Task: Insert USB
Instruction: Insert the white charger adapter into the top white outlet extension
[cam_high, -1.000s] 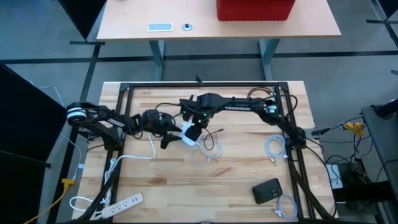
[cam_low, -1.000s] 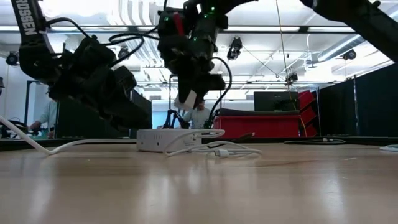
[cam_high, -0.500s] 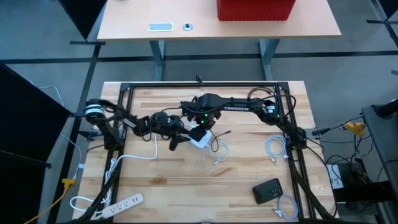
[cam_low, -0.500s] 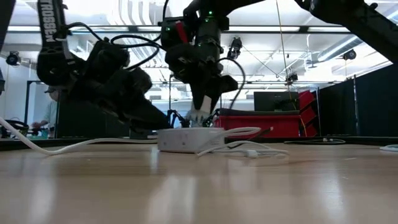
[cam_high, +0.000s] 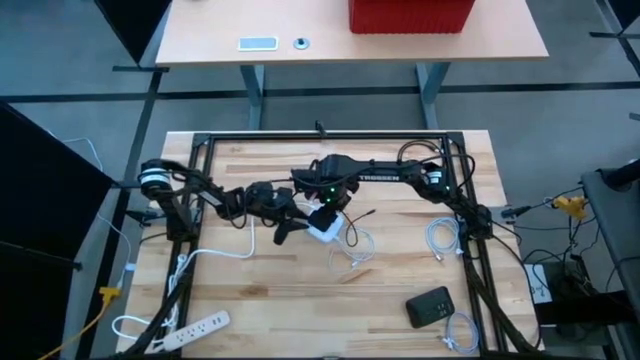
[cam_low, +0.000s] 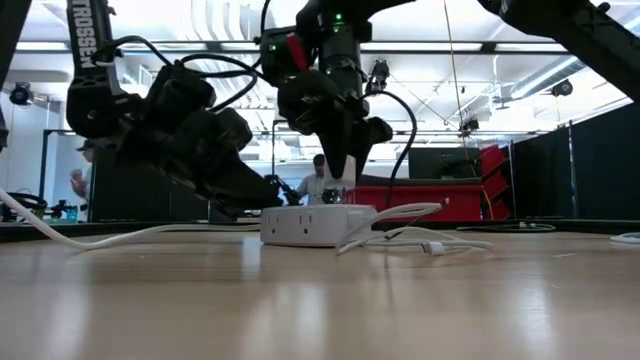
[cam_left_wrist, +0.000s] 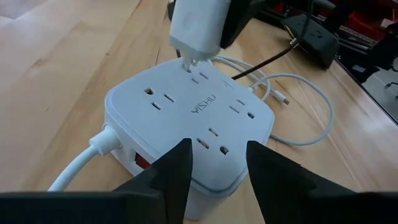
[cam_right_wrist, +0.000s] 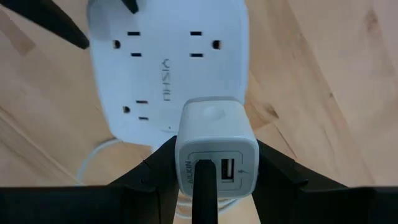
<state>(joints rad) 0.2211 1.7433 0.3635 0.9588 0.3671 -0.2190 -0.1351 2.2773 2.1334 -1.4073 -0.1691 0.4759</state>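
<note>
A square white power strip (cam_high: 326, 229) lies flat on the wooden table; its white cord (cam_high: 245, 245) runs off toward the left. My left gripper (cam_left_wrist: 217, 155) comes from the left and is shut on the strip's near corner. My right gripper (cam_right_wrist: 216, 155) hangs above the strip, shut on a white USB charger block (cam_right_wrist: 216, 142). A black cable (cam_right_wrist: 204, 193) is plugged into one of the block's ports. The block's prongs (cam_left_wrist: 188, 60) point down at an outlet on the strip's far edge (cam_left_wrist: 200, 76). A loose white cable (cam_high: 352, 247) lies right of the strip. My left gripper pinches the strip at the rounded corner (cam_left_wrist: 208, 183) just past the red switch from the cord's exit, one finger on each adjoining side. It comes slanting down from the table's left. The strip stays flat on the table. My right gripper pinches the charger block by its two opposite sides (cam_right_wrist: 181, 149), coming from above with the fingers pointing down. The block is upright, port face up. Its prong tips are at an outlet's slots; I cannot tell whether they have entered.
A black frame (cam_high: 320, 137) runs around the work area. A black device (cam_high: 430, 305) and coiled white cables (cam_high: 440, 240) lie toward the right. A long white power strip (cam_high: 195, 324) lies at the near left. People (cam_low: 320, 185) stand in the room beyond.
My left gripper has moved toward the table's right and slid the power strip along with it. My right gripper has followed to the right and come down, bringing the charger block from a tilted pose above the strip to upright at its top. The loose white cable shifted right.
</note>
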